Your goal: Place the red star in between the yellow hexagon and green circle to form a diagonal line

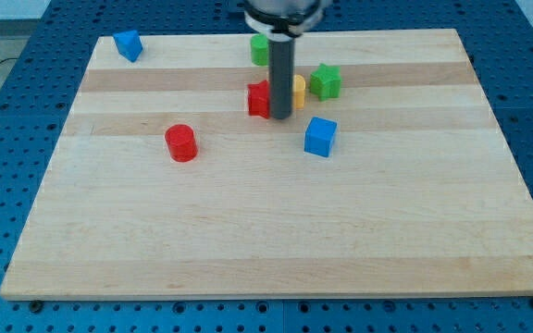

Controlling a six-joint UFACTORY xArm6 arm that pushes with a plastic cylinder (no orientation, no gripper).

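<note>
Your tip (280, 117) sits between red star (259, 98) and yellow hexagon (297, 91); the end effector holds nothing. Pushing risks knocking the hexagon away.

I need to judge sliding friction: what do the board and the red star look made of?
Board: pale wood, judging by lengthwise grain and plank bands; smooth, matte to satin finish.
Red star: probably painted wood or plastic; uniform, opaque colour, slight sheen. It is partly hidden by the rod, with my tip at its right edge.
</note>
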